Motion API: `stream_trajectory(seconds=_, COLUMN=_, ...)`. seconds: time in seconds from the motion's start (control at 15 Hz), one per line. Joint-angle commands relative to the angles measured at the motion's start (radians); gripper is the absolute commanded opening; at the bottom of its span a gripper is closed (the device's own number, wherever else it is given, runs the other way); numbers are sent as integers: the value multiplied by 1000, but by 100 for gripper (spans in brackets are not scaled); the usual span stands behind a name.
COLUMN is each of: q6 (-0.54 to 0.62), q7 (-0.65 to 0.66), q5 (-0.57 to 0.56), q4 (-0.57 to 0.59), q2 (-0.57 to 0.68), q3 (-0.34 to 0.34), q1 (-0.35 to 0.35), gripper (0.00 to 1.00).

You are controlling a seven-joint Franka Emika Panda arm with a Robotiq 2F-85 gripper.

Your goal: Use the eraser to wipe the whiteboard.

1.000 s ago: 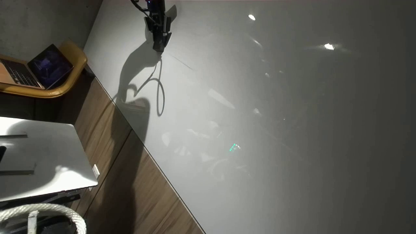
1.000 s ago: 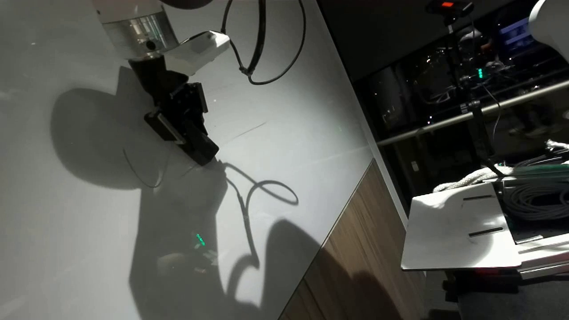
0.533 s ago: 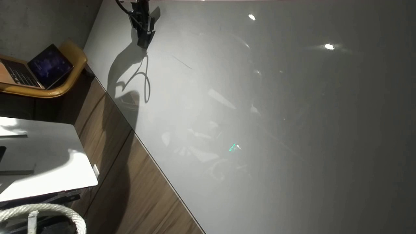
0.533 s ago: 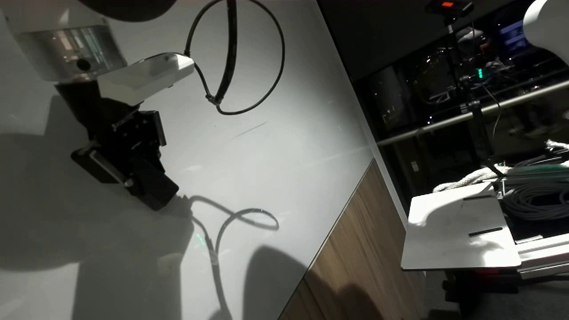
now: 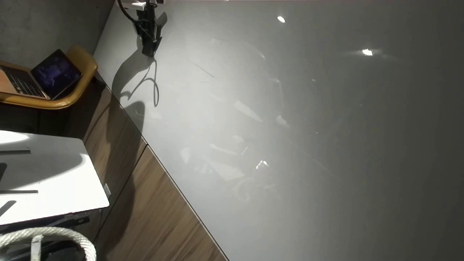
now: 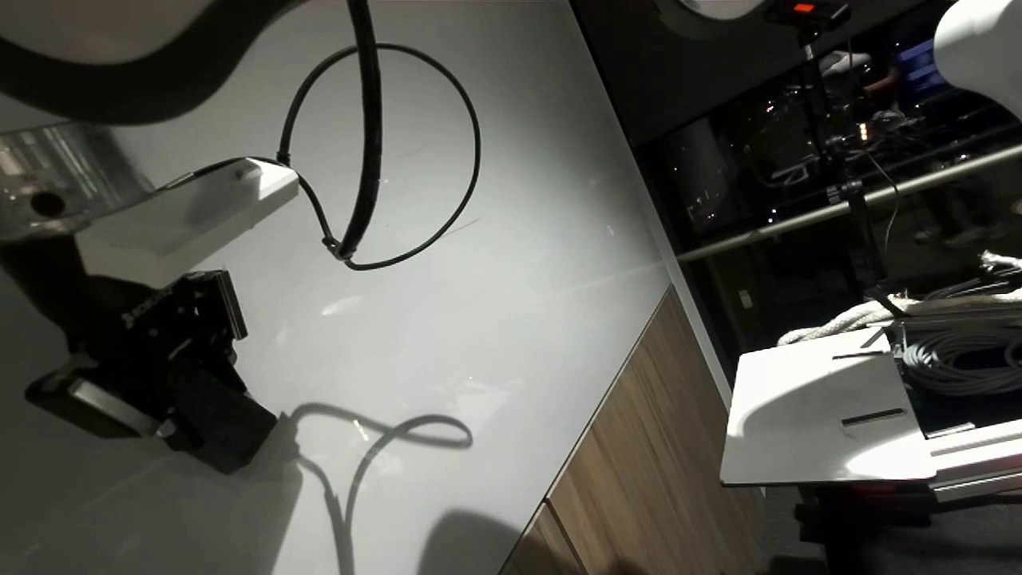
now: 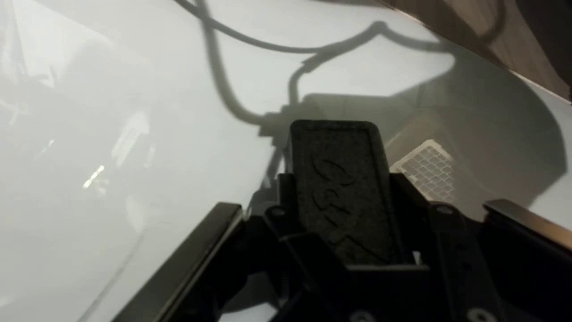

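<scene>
The eraser (image 7: 342, 179) is a dark, flat block with letters scratched on its face, held lengthwise between the fingers in the wrist view. My gripper (image 7: 344, 197) is shut on its sides. In both exterior views the eraser (image 5: 148, 50) (image 6: 227, 423) sticks out past the black gripper, over the whiteboard (image 5: 326, 145) (image 6: 527, 319). I cannot tell whether it touches the board. The whiteboard is large, grey-white and glossy, and also fills much of the wrist view (image 7: 178, 89). A thin line mark (image 5: 203, 69) (image 6: 463, 226) shows on the board.
Brown wood panels (image 5: 170, 210) (image 6: 639, 423) border the board's edge. A black cable loop (image 6: 477, 152) hangs from the arm. A small white tabletop (image 5: 54, 163) (image 6: 806, 415) and a laptop (image 5: 56, 74) on a yellow chair (image 5: 85, 61) stand beside the board.
My gripper, with the eraser in it, has moved left in both exterior views, and also down and nearer in one of them. Its shadow has moved along. The thin line mark is unchanged.
</scene>
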Motion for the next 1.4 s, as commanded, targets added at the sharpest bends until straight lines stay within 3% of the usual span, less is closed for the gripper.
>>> stream_trajectory(seconds=0.0, q6=-52, q7=-89, q5=-16, q4=235, q2=141, q3=-31, q1=-9, gripper=29)
stream_trajectory(seconds=0.07, q6=-69, q7=-96, q5=-16, q4=244, q2=138, q3=-33, q1=-16, gripper=29)
stream_trajectory(seconds=0.13, q6=-70, q7=-113, q5=44, q4=234, q2=117, q3=-115, q1=7, gripper=29)
stream_trajectory(seconds=0.2, q6=-91, q7=-124, q5=62, q4=257, q2=120, q3=-132, q1=7, gripper=29)
stream_trajectory(seconds=0.27, q6=-104, q7=-110, q5=30, q4=218, q2=89, q3=-86, q1=-29, gripper=29)
stream_trajectory(seconds=0.73, q6=-191, q7=-6, q5=33, q4=44, q2=-74, q3=-107, q1=-80, gripper=29)
stream_trajectory(seconds=1.0, q6=-125, q7=129, q5=36, q4=-163, q2=-217, q3=-109, q1=-121, gripper=29)
stream_trajectory(seconds=1.33, q6=-16, q7=233, q5=-137, q4=-457, q2=-378, q3=-108, q1=-94, gripper=29)
